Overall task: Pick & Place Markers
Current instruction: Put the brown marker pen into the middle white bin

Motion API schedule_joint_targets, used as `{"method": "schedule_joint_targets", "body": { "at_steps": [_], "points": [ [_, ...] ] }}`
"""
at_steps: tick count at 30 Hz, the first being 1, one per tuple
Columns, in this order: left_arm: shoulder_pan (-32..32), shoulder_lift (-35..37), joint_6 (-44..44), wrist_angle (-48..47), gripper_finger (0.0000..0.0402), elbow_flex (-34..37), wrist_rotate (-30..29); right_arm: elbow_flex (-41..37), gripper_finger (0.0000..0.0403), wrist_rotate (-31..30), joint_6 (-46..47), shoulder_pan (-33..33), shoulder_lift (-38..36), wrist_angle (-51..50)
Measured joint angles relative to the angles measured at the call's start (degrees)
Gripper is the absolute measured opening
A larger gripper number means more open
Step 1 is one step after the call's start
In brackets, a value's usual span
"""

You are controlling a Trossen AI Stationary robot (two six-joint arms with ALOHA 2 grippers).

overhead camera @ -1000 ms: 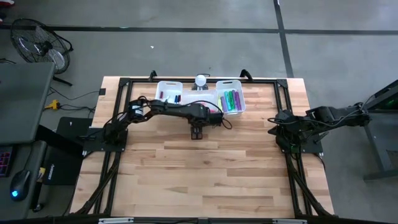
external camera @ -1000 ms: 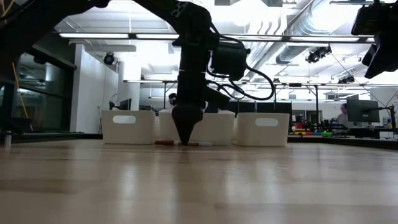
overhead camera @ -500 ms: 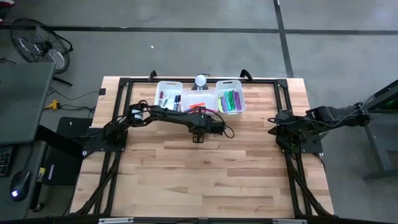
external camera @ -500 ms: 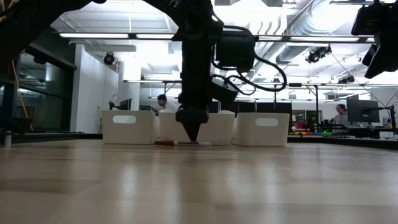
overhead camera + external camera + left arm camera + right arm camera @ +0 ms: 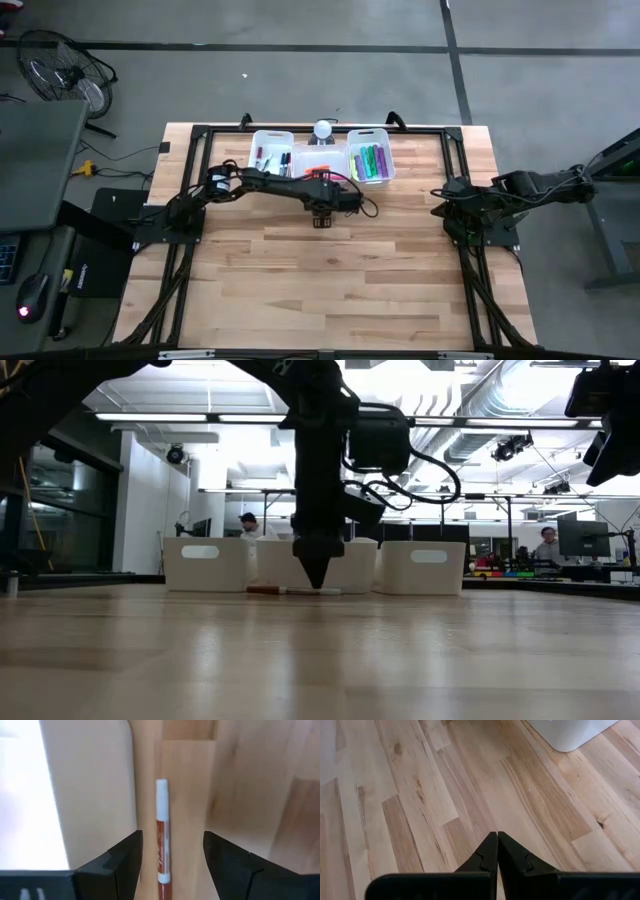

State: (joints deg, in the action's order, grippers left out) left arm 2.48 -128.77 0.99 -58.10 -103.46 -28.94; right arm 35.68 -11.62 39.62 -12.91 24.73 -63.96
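A single marker (image 5: 162, 840), red-brown with a white cap, lies flat on the wood beside a white bin wall (image 5: 90, 795). In the low view the marker (image 5: 272, 590) lies in front of the middle bin. My left gripper (image 5: 172, 835) points down over it, open, with one finger on each side and not touching. The same gripper (image 5: 318, 578) hangs just above the table. More markers fill the bins: dark and red ones in the left bin (image 5: 271, 155), orange in the middle bin (image 5: 320, 163), green, yellow and purple in the right bin (image 5: 370, 163). My right gripper (image 5: 497, 840) is shut and waits at the table's right side.
Three white bins stand in a row at the table's far edge (image 5: 205, 563), (image 5: 425, 565). A black frame (image 5: 200, 135) runs along the table's sides. A white lamp-like knob (image 5: 323, 129) sits behind the bins. Bare wood stretches toward the near edge. People show in the room beyond.
My left gripper has shifted a little toward the table's right and near edge, away from the bins, and now stands over the marker. It stays low above the table. The marker has lain still.
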Motion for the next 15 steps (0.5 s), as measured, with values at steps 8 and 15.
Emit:
{"method": "schedule_joint_targets", "body": {
  "at_steps": [8, 15],
  "points": [
    [0.1, 0.0, -0.1, 0.8, 0.0202, 0.0, 0.6, 0.0, 0.0, 0.2, 0.4, 0.0, 0.0, 0.0],
    [-0.5, 0.0, -5.3, 1.1, 0.0202, 0.0, 3.1, 0.0, 0.0, 0.3, 0.2, 0.0, 0.0, 1.2]
  ]
}}
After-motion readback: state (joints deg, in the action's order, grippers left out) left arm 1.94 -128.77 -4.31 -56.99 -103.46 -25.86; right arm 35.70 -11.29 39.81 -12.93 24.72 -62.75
